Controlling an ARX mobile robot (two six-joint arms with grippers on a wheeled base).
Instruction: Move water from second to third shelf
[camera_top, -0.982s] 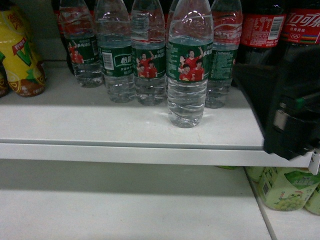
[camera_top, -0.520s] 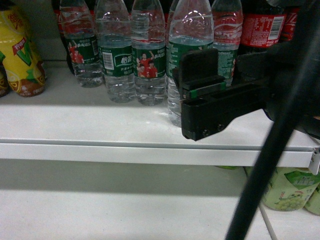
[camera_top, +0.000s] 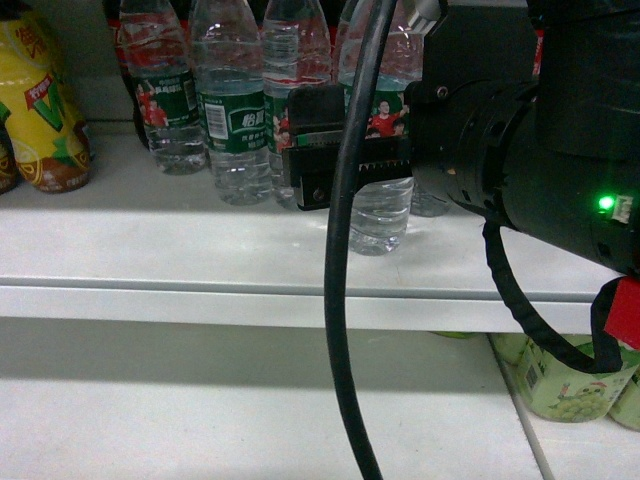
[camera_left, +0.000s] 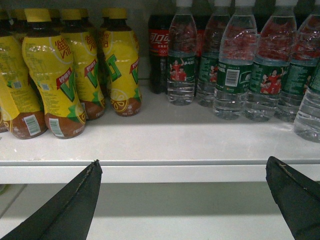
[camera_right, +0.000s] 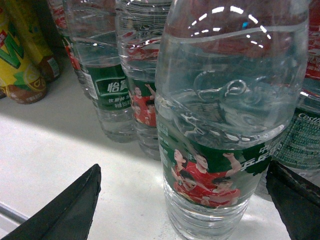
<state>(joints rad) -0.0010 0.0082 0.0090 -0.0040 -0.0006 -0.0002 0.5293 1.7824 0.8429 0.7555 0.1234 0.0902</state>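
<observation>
Clear ribbed plastic water bottle with a green wrap label showing people in red shirts (camera_top: 385, 205) standing upright near the front of a white metal shelf (camera_top: 200, 250), centre of the head view, a little ahead of the row behind it. Black right gripper (camera_top: 330, 150) reaching in from the right side of the frame at label height, partly covering the bottle. Thick black cable (camera_top: 345, 300) looping down the middle of the frame. Small green light glowing on the black arm housing, right of centre.

In the right wrist view, same water bottle (camera_right: 227, 130) filling the centre, between 2 black jaw tips at lower left and lower right, jaws spread wide on either side and not touching the plastic. More water bottles with green labels (camera_right: 117, 90) lined up behind, upper left.

In the left wrist view, left gripper (camera_left: 185, 200) held in front of the shelf edge, jaws wide apart with nothing between them. Yellow-labelled bottles of brownish drink with yellow caps (camera_left: 52, 80) at upper left, a dark cola bottle with a red label (camera_left: 159, 50) at upper centre, further water bottles (camera_left: 235, 70) at upper right.

Pale green bottles (camera_top: 570, 385) on a lower shelf, bottom right of the head view.
</observation>
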